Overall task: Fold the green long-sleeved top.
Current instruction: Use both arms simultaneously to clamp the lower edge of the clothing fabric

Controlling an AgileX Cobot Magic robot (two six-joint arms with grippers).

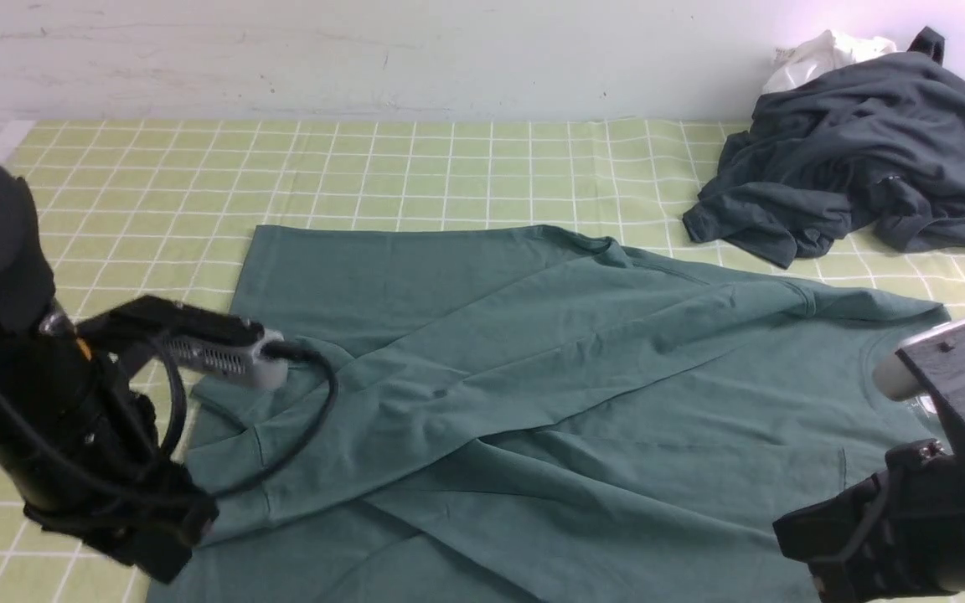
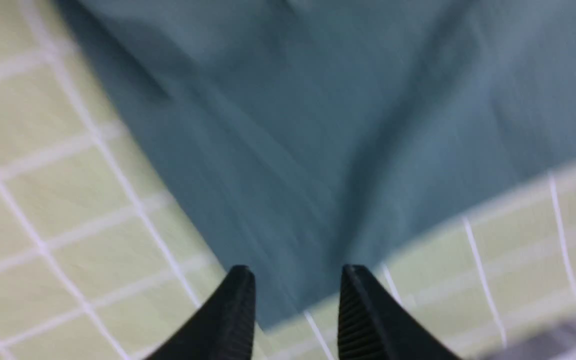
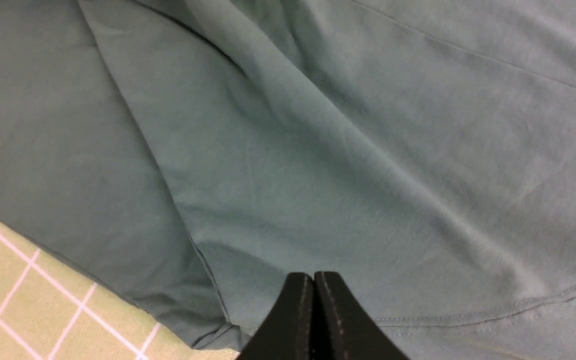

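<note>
Front view: the green long-sleeved top (image 1: pixel 533 394) is seen spread flat across the middle and near part of the checked tablecloth (image 1: pixel 449 167), with its neck to the right and its straight hem to the left. One sleeve is laid slantwise across the body.

The fabric is judged to be soft, light and limp. It will drape and sag from any single hold, and the loose sleeve could slide off the body if the body is lifted quickly. No fragility is expected. A hold is best taken at a firm edge, such as a hem corner on the left or the shoulder seam near the neck on the right, with both layers pinched together.

In the left wrist view, the left gripper (image 2: pixel 296 280) is shown with its jaws apart and nothing between them, above a corner of the top. In the right wrist view, the right gripper (image 3: pixel 314 282) is shown with its jaws pressed together above the cloth, and no fold is seen between them.

The near edge of the top is cut off by the frame. Part of the neck is hidden behind the right arm, and part of the left side behind the left arm. The left wrist view is blurred. No logo or label can be made out. A dark grey garment (image 1: pixel 851 159) and a white cloth (image 1: pixel 817 54) lie together at the far right.
</note>
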